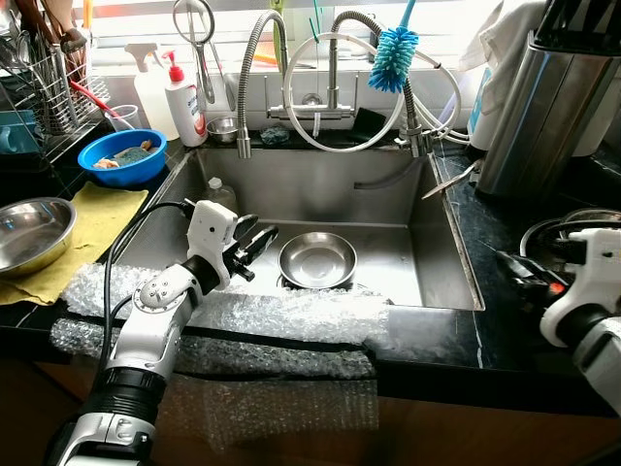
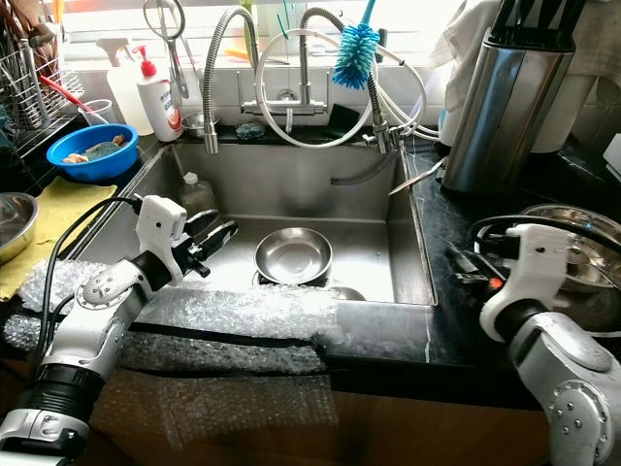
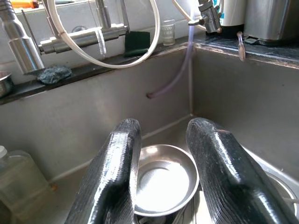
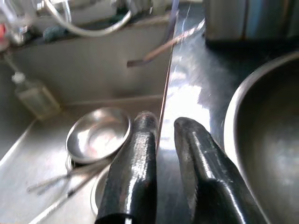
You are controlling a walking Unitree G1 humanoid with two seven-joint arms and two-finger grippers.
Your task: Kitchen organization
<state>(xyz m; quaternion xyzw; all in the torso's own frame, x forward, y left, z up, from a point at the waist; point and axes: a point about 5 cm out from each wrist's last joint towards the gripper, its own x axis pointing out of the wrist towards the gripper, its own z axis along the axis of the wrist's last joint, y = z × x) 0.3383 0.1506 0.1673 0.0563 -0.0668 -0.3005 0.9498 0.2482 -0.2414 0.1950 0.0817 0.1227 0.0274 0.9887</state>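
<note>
A small round steel bowl sits upright and empty on the sink floor, near the drain

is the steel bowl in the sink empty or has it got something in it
Empty. The bowl sits upright on the sink floor, and the left wrist view shows only its bare shiny bottom. The left gripper hovers open beside it.

It was a home kitchen: a steel sink with faucets, dish soap, drying rack and knife block.
</note>
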